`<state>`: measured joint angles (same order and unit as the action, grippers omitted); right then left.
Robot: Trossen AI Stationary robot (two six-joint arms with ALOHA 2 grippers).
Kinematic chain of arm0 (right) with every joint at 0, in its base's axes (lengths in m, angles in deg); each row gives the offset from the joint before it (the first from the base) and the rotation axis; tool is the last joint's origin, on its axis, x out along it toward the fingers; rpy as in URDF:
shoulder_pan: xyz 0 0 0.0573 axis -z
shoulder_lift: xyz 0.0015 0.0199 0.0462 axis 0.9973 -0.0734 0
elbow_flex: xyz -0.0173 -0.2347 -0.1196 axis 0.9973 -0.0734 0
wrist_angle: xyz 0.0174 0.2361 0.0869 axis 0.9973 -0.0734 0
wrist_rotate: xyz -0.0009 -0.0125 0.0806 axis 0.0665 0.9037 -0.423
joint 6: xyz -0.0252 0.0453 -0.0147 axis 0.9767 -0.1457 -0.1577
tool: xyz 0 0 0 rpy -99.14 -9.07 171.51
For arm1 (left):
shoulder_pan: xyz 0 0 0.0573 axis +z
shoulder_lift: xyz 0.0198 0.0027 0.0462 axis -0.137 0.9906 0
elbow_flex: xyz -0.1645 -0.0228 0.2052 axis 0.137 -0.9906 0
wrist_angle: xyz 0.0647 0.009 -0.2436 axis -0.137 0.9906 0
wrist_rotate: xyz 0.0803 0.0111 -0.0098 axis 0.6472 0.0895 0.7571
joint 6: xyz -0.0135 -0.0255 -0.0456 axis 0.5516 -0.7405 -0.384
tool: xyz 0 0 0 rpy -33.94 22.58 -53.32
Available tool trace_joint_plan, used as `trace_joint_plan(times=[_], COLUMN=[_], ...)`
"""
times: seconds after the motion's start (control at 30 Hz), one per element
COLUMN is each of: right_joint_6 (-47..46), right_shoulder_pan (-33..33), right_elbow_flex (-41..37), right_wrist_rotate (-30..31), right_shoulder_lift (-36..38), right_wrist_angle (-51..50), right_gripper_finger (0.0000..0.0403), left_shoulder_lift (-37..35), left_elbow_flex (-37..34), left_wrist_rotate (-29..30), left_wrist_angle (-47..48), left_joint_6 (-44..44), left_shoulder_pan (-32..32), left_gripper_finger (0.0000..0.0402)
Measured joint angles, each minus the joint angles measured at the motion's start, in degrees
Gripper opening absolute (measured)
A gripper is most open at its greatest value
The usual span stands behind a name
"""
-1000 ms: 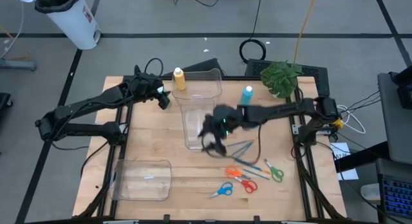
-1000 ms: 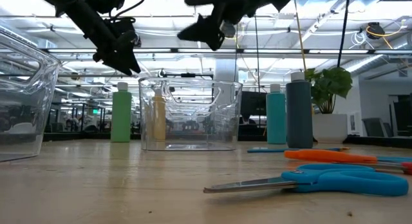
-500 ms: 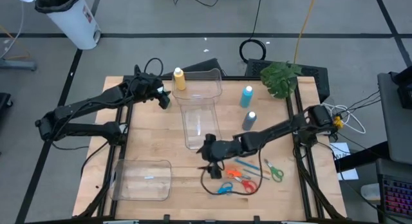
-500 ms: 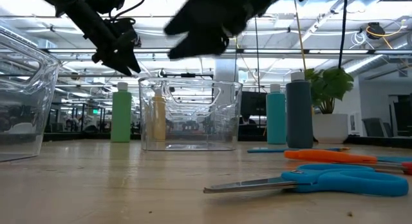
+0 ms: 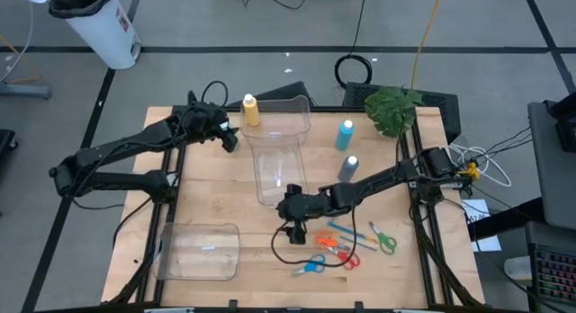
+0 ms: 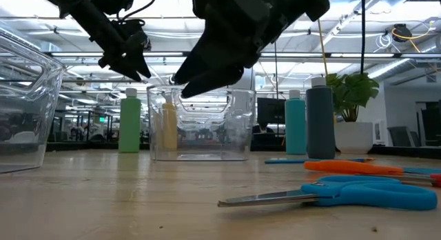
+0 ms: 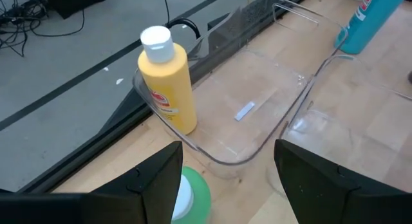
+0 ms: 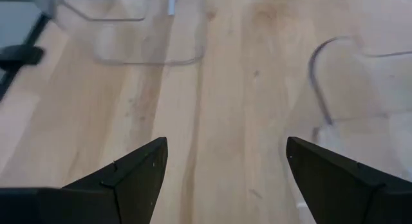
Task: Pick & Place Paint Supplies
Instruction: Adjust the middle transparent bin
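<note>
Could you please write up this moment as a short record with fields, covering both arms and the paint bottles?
left gripper: jaws open, empty, above the green bottle
right gripper: jaws open, empty, over the table near the scissors
yellow bottle: upright, inside the clear bin
light blue bottle: upright on the table
grey-blue bottle: upright on the table
brushes: lying on the table

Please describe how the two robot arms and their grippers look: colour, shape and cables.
Both arms are dark, slim and jointed. The left gripper and the right gripper each have two flat, black, wedge-shaped fingers. Black cables loop beside each wrist. A yellow part sits at the right arm's base.
</note>
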<state>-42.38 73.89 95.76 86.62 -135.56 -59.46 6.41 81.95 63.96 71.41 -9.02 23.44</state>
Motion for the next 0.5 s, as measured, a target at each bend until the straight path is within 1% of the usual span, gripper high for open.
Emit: trace_joint_plan(times=[0.1, 0.23, 0.37, 0.5], right_joint_6=[0.6, 1.0, 1.1, 1.1], right_shoulder_pan=[0.6, 1.1, 1.3, 1.3], right_elbow_flex=[0.0, 0.0, 0.0, 0.0], right_wrist_rotate=[2.7, 3.4, 3.3, 1.0], right_shoulder_lift=[-0.1, -0.1, -0.1, -0.1], right_wrist_angle=[0.3, 3.0, 4.4, 5.0], right_gripper_finger=[0.0311, 0.0311, 0.0311, 0.0311], left_shoulder_lift=[0.0, 0.0, 0.0, 0.0], left_elbow_flex=[0.0, 0.0, 0.0, 0.0], left_wrist_rotate=[0.0, 0.0, 0.0, 0.0], left_wrist_angle=[0.0, 0.0, 0.0, 0.0], left_joint_6=[0.0, 0.1, 0.2, 0.2], left_shoulder_pan=[0.0, 0.0, 0.0, 0.0], left_gripper_finger=[0.0253, 0.0253, 0.0253, 0.0253])
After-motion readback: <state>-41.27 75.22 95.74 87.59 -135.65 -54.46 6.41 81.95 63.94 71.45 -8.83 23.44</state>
